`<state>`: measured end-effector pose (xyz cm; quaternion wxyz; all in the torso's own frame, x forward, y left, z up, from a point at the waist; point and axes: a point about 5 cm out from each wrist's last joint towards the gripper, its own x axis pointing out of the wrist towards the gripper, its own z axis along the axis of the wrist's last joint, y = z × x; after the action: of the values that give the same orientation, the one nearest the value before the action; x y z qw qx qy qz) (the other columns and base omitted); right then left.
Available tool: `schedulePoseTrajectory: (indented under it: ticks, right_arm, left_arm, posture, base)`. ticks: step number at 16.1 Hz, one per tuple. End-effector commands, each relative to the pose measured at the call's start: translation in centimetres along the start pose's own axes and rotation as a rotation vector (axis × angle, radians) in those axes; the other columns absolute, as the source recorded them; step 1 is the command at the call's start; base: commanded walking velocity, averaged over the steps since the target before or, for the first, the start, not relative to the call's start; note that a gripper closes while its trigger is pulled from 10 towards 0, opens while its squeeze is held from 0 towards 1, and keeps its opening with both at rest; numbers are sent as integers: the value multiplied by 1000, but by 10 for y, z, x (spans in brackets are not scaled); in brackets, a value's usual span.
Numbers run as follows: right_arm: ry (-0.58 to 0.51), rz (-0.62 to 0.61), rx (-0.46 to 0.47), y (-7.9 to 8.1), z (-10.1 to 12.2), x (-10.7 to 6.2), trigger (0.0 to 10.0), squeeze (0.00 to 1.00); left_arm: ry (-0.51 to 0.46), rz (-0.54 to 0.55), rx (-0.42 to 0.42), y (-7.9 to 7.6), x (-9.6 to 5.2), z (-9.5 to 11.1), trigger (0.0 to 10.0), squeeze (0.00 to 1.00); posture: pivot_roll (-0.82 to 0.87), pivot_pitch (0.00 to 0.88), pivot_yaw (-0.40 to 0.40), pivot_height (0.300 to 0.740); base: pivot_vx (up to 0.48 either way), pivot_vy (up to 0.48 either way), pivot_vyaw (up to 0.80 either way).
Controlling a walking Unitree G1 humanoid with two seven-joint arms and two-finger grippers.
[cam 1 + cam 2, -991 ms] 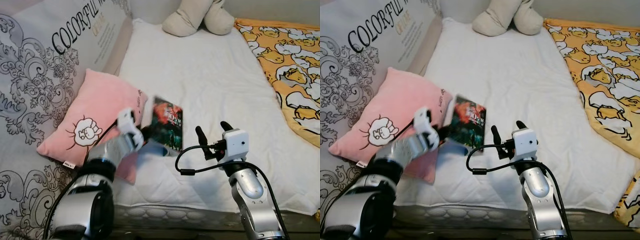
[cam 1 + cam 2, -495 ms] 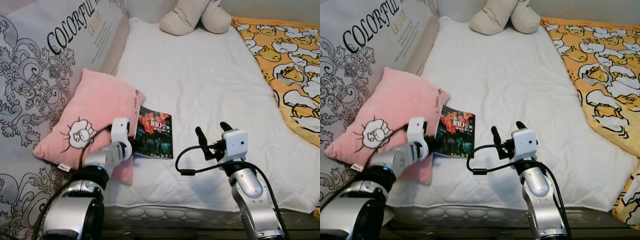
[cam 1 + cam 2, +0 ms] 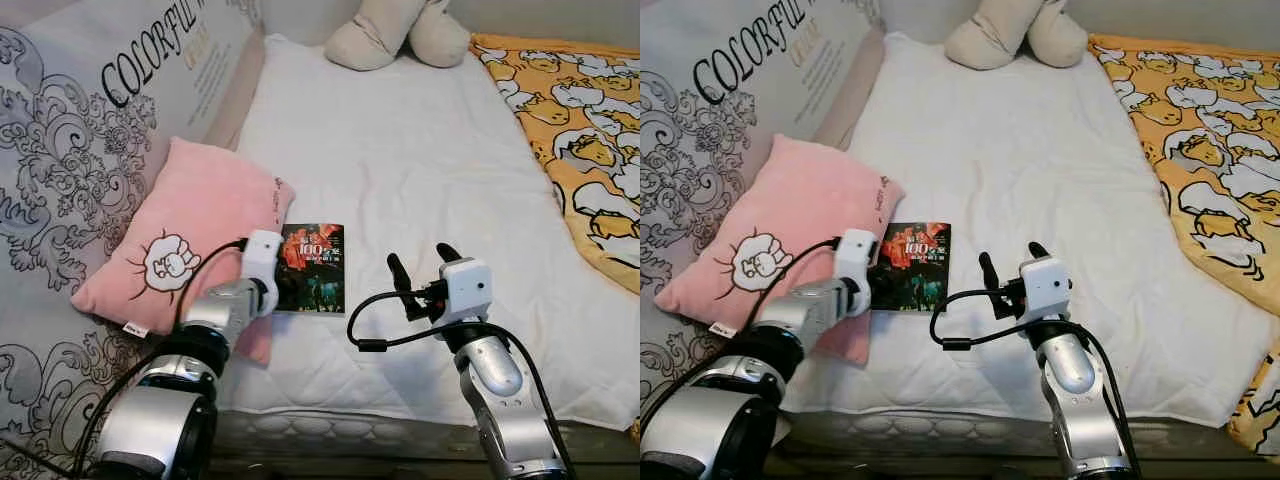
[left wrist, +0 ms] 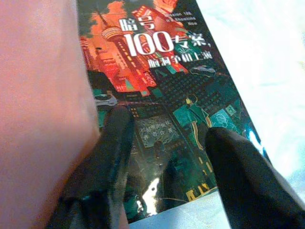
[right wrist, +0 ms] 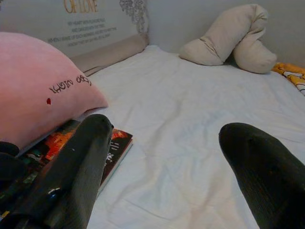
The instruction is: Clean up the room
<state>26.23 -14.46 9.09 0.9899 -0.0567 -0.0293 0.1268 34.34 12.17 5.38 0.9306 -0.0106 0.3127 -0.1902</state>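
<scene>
A pink pillow (image 3: 190, 235) is leaning on the printed cushion (image 3: 90, 110) at the bed's left edge, its corner lapping over the book (image 3: 312, 268) lying flat on the white sheet (image 3: 420, 150); my left jaws (image 4: 164, 157) are standing spread just above the cover, having just let go of it; my right jaws (image 3: 415, 278) are hovering wide and empty nearby, perhaps ready to help; a yellow blanket (image 3: 590, 130) is covering the right side.
</scene>
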Motion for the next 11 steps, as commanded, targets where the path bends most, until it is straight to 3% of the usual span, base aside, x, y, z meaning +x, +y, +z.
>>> schedulePoseTrajectory:
  ticks: [1, 2, 3, 4, 5, 6, 7, 8, 9, 10, 11]
  right_arm:
    - [-11, -5, -6, -2, 2, 2, 10000, 0]
    - [-26, -27, -16, -5, 5, 1, 10000, 0]
    - [-30, -33, -19, -6, 5, 1, 10000, 0]
    - [-58, -100, -22, -14, 11, 0, 10000, 0]
    - [-71, -134, -23, -17, 14, -1, 10000, 0]
    - [-82, -168, -23, -21, 15, -2, 10000, 0]
    - [-86, -198, -24, -25, 16, -3, 10000, 0]
    - [-76, -228, -11, -31, 11, -2, 10000, 0]
    - [-55, -255, -1, -35, 6, -1, 10000, 0]
    - [-56, -288, 14, -38, 7, 2, 10000, 0]
    - [-72, -306, 17, -41, 9, 1, 10000, 0]
  left_arm:
    - [-35, 27, 58, 2, -1, 10, 10000, 1000]
    - [-166, 86, 122, 8, -10, 26, 10000, 1000]
    - [-200, 99, 135, 10, -13, 30, 10000, 1000]
    - [-386, 168, 202, 16, -35, 42, 10000, 902]
    - [-474, 196, 227, 16, -48, 45, 10000, 651]
    - [-570, 205, 256, 13, -61, 48, 10000, 0]
    - [-699, 188, 287, 0, -75, 54, 10000, 0]
    - [-714, 209, 227, -4, -73, 54, 10000, 1000]
    - [-676, 256, 144, 2, -67, 51, 10000, 1000]
    - [-673, 287, 135, 6, -67, 51, 10000, 1000]
    - [-674, 298, 194, 5, -68, 50, 10000, 1000]
  posture:
    - [-159, 0, 31, 736]
    - [-161, 0, 40, 736]
    - [-161, 0, 40, 736]
    - [-143, 0, 39, 736]
    - [-143, 0, 39, 736]
    - [-134, 0, 37, 736]
    - [-120, 0, 33, 736]
    - [-108, 0, 43, 736]
    - [-109, 0, 50, 736]
    - [-111, 0, 52, 736]
    - [-109, 0, 52, 736]
  base:
    - [0, 0, 0]
    - [0, 0, 0]
    - [0, 0, 0]
    - [0, 0, 0]
    - [0, 0, 0]
    - [0, 0, 0]
    - [0, 0, 0]
    - [0, 0, 0]
    - [0, 0, 0]
    - [0, 0, 0]
    - [0, 0, 0]
